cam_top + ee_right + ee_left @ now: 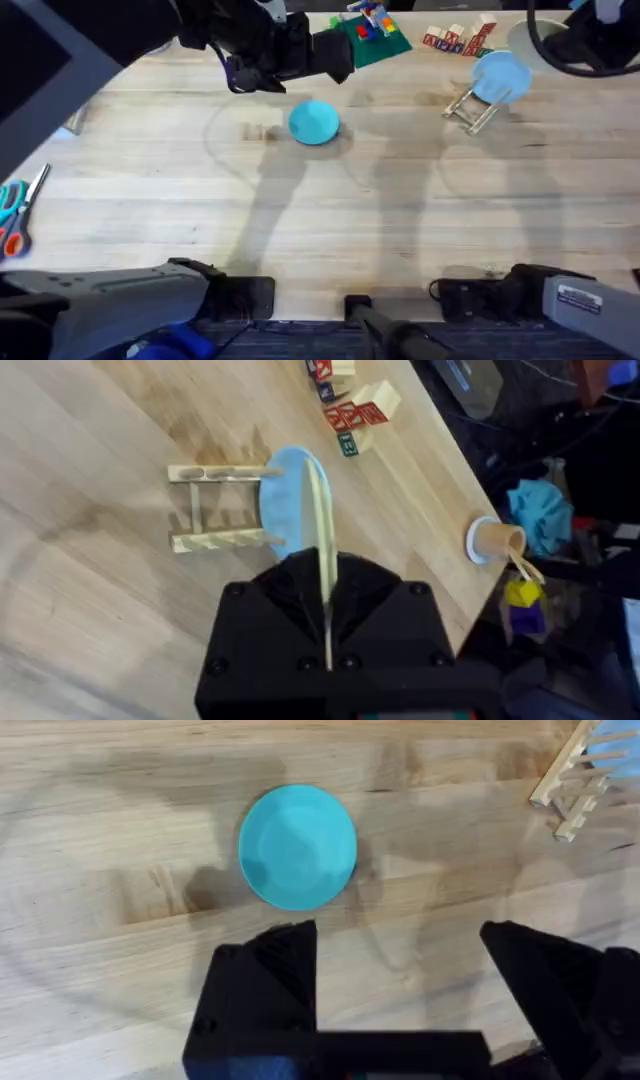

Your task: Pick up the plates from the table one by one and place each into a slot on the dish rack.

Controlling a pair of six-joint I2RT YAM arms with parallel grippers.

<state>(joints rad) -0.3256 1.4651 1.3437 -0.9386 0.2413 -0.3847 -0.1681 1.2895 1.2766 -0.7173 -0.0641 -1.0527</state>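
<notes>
Currently lying flat and face-up: bright blue plate [314,122], upper centre of the overhead frame, on the bare table [320,220], well apart from everything else. Round, shallow, smooth plastic, evenly coloured, with a slightly raised rim and a soft shadow beside it. Seen again in the left wrist view [297,847], whole and unobstructed. Just short of it, the left gripper [400,975], black fingers spread wide apart and empty, with a gap narrower than the plate. Probably lined up that way to straddle the rim on a descent. Judged not yet gripped, not yet lifted. Further out, toward the upper right of the overhead frame: dish rack [468,108], pale dowel pegs, tilted a little, with the light blue plate [500,78] already standing in one slot, leaning on its edge. Same pair in the right wrist view: rack [215,475], light blue plate [285,500]. Above and to one side of them, the right gripper [325,595], closed on the cream plate [322,530], held edge-on so that a thin pale line alone shows. Likely kept vertical to slide between pegs beside the plate already seated. At the top edge of the overhead frame: green baseplate [375,42] and letter blocks [458,40]; at the far left, scissors [15,215].
</notes>
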